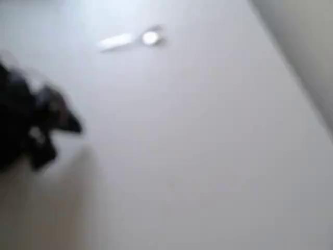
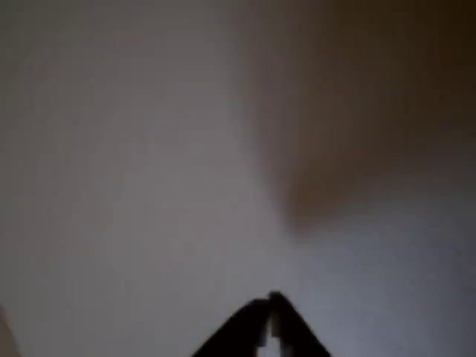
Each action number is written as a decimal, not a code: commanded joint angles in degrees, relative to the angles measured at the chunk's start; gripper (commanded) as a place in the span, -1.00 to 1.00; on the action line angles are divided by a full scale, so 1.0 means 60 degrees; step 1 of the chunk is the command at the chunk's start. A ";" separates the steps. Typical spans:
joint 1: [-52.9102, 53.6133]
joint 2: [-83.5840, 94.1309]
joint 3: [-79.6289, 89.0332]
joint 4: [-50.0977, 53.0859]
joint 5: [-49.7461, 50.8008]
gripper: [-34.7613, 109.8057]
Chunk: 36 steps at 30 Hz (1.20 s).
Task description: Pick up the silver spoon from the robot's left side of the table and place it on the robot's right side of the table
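Closest to the lens in the wrist view are the two black fingertips of the gripper (image 2: 271,309), rising from the bottom edge and meeting at a point, so the jaws stand pressed together with nothing between them; a thin pale slit shows lower down between the fingers. Beyond the tips lies only the bare white table (image 2: 134,163), with a soft brownish shadow spreading over its upper right part in that view. The picture is blurred, so finer detail of the fingers cannot be made out. In the overhead view the arm is a dark, blurred mass at the left edge, and the gripper (image 1: 73,124) pokes out of it toward the right, ending in a blunt dark point over the table (image 1: 208,156). The silver spoon (image 1: 132,39) lies flat on the white surface near the top of that view, well apart from the gripper, above it and to its right. Its bright oval bowl is at the right end and its slim handle runs off to the left, tilted slightly downward. The table's straight edge runs diagonally down the right side of the overhead view
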 commanded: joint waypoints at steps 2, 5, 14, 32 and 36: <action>0.0073 0.0029 -0.0483 -0.0190 0.0103 -0.54; 0.0044 0.0029 -0.0483 -0.0190 0.0073 -0.54; 0.0000 0.0029 -0.0278 -0.0527 -0.2827 -0.54; -0.3735 -0.9624 -1.2261 0.4043 -0.7734 -0.13; -0.4438 -1.2480 -1.5190 0.5200 -0.7676 -0.13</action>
